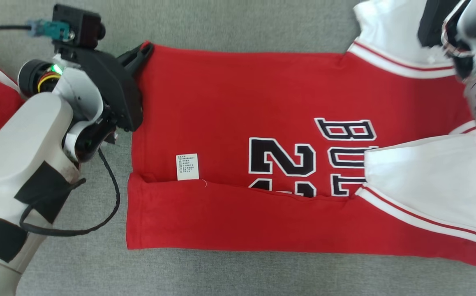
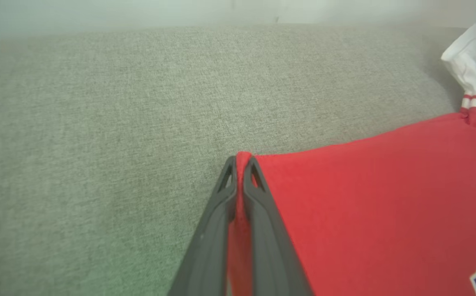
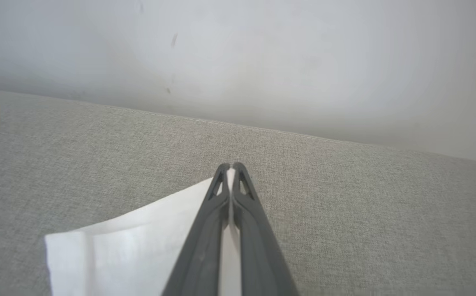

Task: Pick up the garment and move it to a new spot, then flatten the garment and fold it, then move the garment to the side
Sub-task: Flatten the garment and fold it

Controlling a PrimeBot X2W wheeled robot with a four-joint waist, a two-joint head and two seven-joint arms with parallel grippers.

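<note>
Left hand (image 2: pixel 242 159) clamps jersey (image 1: pixel 221 102) corner; wrist view: right hand (image 3: pixel 230 166) clamps sleeve (image 3: pixel 139 238).

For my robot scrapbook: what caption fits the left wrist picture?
Left gripper shut on a corner of the red jersey, over grey fabric.

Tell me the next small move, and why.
Probably lift both far corners together and carry them toward the near edge. The left end effector is shut on a red corner of the shirt, the right end effector on its white sleeve, and the near edge is already folded over.
</note>
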